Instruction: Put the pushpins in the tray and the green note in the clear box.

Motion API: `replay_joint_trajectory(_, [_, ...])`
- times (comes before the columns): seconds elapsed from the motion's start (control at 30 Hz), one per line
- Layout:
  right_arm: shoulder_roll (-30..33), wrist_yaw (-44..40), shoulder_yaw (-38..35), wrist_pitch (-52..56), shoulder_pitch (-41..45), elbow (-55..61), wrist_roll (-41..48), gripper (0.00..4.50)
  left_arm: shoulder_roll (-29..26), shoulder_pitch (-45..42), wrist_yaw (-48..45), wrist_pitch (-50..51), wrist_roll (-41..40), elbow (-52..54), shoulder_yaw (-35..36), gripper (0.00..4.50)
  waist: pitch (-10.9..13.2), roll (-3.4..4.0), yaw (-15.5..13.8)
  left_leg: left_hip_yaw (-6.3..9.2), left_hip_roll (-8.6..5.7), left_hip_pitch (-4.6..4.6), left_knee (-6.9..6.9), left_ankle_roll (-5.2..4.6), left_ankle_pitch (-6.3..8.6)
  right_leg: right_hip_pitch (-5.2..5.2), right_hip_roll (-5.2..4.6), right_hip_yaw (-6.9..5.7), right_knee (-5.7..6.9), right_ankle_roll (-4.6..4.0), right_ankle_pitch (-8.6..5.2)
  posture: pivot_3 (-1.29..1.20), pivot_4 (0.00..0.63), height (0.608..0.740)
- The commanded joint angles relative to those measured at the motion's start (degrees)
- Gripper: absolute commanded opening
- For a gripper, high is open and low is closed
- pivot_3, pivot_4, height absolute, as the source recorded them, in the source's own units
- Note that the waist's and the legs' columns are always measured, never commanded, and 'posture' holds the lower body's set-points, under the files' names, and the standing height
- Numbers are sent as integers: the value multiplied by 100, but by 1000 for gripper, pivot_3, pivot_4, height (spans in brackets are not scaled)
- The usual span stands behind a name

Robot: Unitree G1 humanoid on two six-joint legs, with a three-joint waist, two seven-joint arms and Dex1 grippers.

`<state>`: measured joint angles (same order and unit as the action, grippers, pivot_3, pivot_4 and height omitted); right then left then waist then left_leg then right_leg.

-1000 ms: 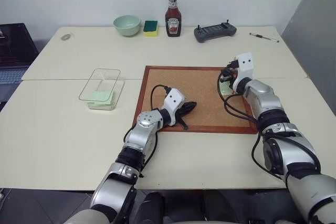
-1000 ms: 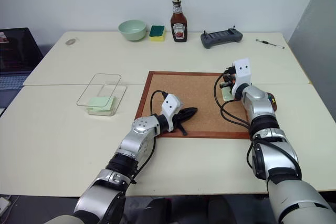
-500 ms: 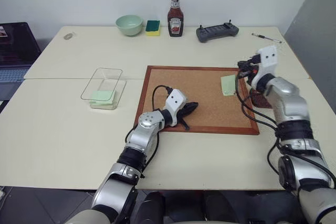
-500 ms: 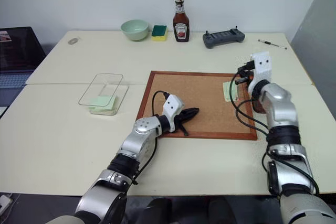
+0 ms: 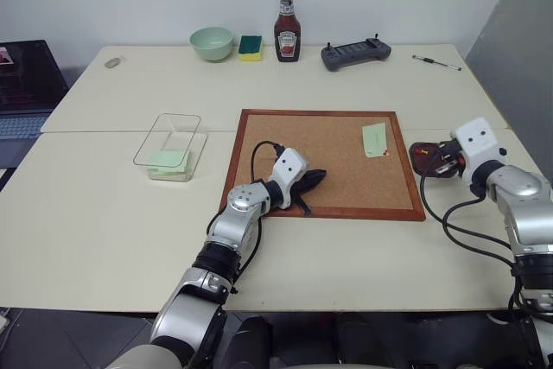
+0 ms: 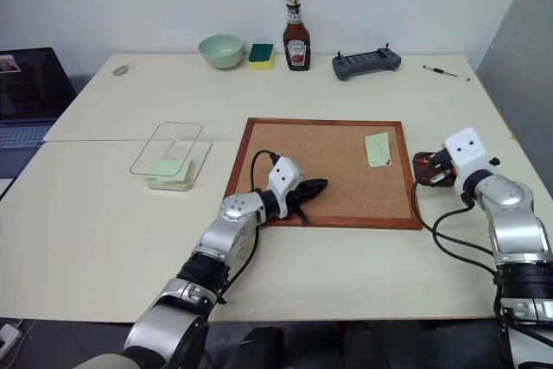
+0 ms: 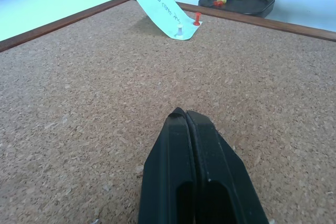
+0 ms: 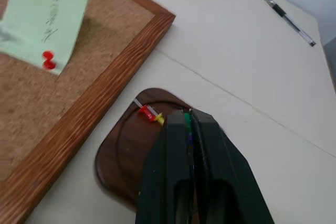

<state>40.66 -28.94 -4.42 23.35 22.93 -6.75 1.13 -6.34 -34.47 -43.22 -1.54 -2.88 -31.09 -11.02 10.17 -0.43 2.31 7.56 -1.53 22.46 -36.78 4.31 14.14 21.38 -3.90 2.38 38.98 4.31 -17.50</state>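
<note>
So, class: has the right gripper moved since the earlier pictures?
Yes. The right gripper has left the corkboard, swinging right past its frame to above the tray.

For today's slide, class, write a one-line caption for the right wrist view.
Shut right end effector holding a green pushpin above the tray, beside the corkboard with the green note.

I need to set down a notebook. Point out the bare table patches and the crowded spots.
Free: table in front of the clear box, and the band between corkboard and ketchup bottle. Crowded: back edge by the bowl and sponge, and around the tray under the right gripper.
</note>
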Motion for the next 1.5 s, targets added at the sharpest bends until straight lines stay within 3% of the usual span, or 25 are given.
replay_joint_trajectory(0.03, [139, -115, 0, 101, -71, 328, -68, 80, 34, 47, -46, 25, 105, -146, -154, 0, 0, 0, -16, 0, 0, 0, 0, 0, 0, 0, 0, 0, 0, 0, 0, 0, 150, 740])
replay_joint_trajectory(0.13, [156, -102, 26, 109, -112, 279, -135, 80, 25, 54, -47, 21, 112, -147, -147, 0, 0, 0, -29, 1, 0, 0, 0, 0, 0, 0, 0, -1, -1, 0, 0, 0, 150, 740])
replay_joint_trajectory(0.5, [177, -48, -145, 88, -141, 273, -149, 2260, 17, 65, -60, 23, 115, -141, -142, 0, 0, 0, -30, 0, 1, 0, 0, 0, 0, 0, 0, -1, -1, 0, 0, 0, 150, 740])
replay_joint_trajectory(0.67, [-23, -210, -415, 494, -13, 772, 371, 3233, 8, 57, -73, 13, 109, -147, -133, 0, 0, 0, -30, 0, 1, 0, 0, 0, 0, 0, 0, 0, -1, 0, 0, 0, 150, 740])
replay_joint_trajectory(0.83, [-518, -179, -406, 1019, 240, 894, 836, 3233, 11, 33, -75, 7, 112, -165, -132, 0, 0, 0, -25, 1, 4, -1, 0, 0, 0, -1, 2, -1, -2, 0, 0, 0, 150, 740])
replay_joint_trajectory(1.07, [-1396, 259, -337, 737, 735, -73, 869, 3233, 36, 38, -67, 42, 88, -109, -121, 0, 0, 0, -37, 3, 1, 1, 1, 0, 0, 2, 1, -2, -1, 0, 0, 0, 150, 740])
replay_joint_trajectory(1.37, [-1627, 311, -259, 306, 962, -860, 774, 3233, 20, 104, -101, 128, 4, 6, -71, 0, 0, 1, -19, 3, 2, 0, 2, 0, 0, 3, 2, -2, -1, -1, 0, 0, 150, 740])
replay_joint_trajectory(1.5, [-1630, 325, -245, 213, 962, -963, 772, 2441, 20, 109, -110, 144, -12, 26, -72, 0, 0, 1, -3, 2, 1, 0, 3, 0, 0, 3, 2, -1, -1, -1, 0, 0, 150, 740])
